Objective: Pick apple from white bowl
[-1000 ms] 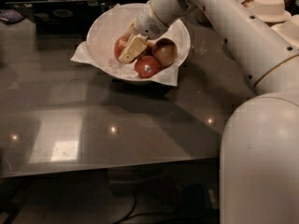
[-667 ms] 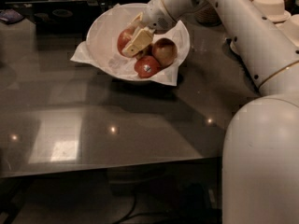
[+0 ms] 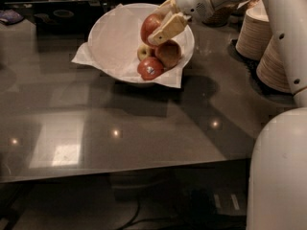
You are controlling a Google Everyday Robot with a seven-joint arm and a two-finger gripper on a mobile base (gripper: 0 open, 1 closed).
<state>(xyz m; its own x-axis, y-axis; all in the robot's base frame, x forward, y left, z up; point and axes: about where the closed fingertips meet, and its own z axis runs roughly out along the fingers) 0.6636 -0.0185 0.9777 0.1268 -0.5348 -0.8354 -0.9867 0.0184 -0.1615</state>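
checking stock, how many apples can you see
4: the apple in the gripper over the white bowl; inside, a yellow-green apple, a stickered red apple, a reddish-brown apple. Others may hide underneath.

Single view, high, robot-side, angled down across table (image 3: 144, 143); mid-range, with gripper (image 3: 155, 28) upper centre, clamped on the apple (image 3: 148, 24) above the white bowl (image 3: 98, 32).

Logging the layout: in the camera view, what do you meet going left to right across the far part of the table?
paper corner → white bowl → the apple, clamped in the gripper over the bowl → stacked beige bowls
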